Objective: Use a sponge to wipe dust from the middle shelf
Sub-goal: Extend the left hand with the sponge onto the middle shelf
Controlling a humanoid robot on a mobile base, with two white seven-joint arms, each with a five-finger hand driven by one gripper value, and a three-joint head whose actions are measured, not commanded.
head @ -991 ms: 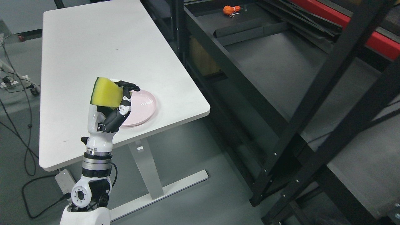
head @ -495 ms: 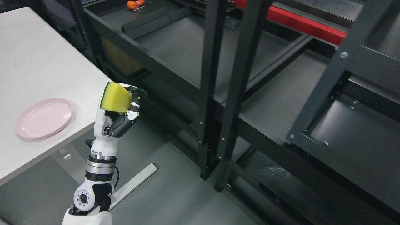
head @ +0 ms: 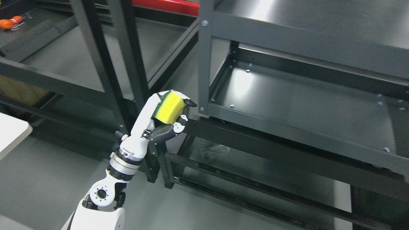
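Note:
My left hand (head: 174,110) comes up from the lower left and is shut on a yellow sponge (head: 171,108) with a green scouring side. It hovers in front of the grey upright at the left corner of the dark metal rack, just left of the middle shelf (head: 303,102). That shelf is a glossy dark panel with a raised rim and nothing lying on it. A top shelf (head: 306,19) sits above it and a lower one (head: 255,172) below. My right arm does not show.
A second black rack (head: 96,64) stands to the left, with an orange object (head: 8,23) on it at the far top left. A white table corner (head: 12,132) pokes in at the left edge. Grey floor lies below.
The camera has swung right: most of the table and the pink plate slid out of the picture and the grey rack came in. My left hand, still holding the sponge, now tilts toward the middle shelf.

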